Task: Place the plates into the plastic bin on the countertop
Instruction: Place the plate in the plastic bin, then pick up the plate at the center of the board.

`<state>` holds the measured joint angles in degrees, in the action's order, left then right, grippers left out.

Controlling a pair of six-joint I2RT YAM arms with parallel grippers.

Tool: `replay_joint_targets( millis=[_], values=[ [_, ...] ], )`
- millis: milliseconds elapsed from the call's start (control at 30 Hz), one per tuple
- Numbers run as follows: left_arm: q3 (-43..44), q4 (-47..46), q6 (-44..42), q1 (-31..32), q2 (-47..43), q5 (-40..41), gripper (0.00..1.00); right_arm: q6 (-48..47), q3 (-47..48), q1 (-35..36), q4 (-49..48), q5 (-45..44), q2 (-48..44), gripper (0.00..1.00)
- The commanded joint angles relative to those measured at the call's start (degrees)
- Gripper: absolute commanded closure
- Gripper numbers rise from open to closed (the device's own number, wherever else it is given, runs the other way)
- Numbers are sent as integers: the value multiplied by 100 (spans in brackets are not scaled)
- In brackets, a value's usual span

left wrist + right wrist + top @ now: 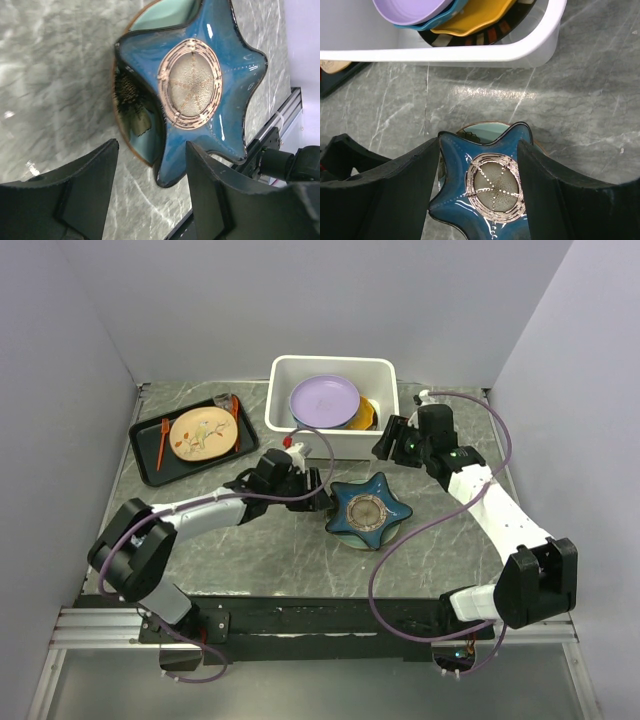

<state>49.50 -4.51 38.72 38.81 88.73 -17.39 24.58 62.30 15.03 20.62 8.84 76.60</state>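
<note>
A navy star-shaped plate [367, 508] lies on the grey countertop [250, 560], stacked on a pale green plate [135, 120] whose rim shows beneath it. My left gripper [318, 495] is at the star's left side, low over the counter. Its jaws are open, with one star point [170, 172] between the fingers [100, 170]; I see no clamping. The right gripper [393, 445] hangs open above the gap between the star plate [495, 190] and the white plastic bin [330, 360]. In the bin lie a purple plate [322, 398], a yellow one [365, 415] and others beneath.
A flat black tray [150, 455] at the back left carries a beige flowered plate [203, 432] and orange cutlery [162, 445]. Grey walls enclose the counter on three sides. The bin's front wall [445, 54] stands close behind the right gripper.
</note>
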Motion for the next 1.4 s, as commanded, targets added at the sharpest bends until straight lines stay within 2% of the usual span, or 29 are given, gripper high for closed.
replay_joint_targets(
  millis=[0, 267, 533, 733, 933, 967, 1367],
  values=[
    [438, -129, -171, 197, 241, -54, 40, -120, -8, -26, -164, 91, -233, 30],
    [842, 20, -268, 434, 768, 253, 42, -146, -183, -140, -208, 153, -321, 30],
    [1255, 222, -435, 610, 1313, 455, 50, -146, -350, -298, -199, 170, -496, 30],
    [1344, 443, -409, 690, 1454, 868, 65, -111, -534, -413, -190, 162, -716, 30],
    [1352, 636, -488, 690, 1358, 1018, 91, -76, -553, -465, -190, 197, -752, 30],
    [1361, 645, -497, 690, 1349, 1035, 99, -67, -561, -457, -190, 206, -743, 30],
    [1299, 671, -453, 690, 1059, 1123, 99, -41, -632, -466, -208, 250, -804, 30]
  ],
)
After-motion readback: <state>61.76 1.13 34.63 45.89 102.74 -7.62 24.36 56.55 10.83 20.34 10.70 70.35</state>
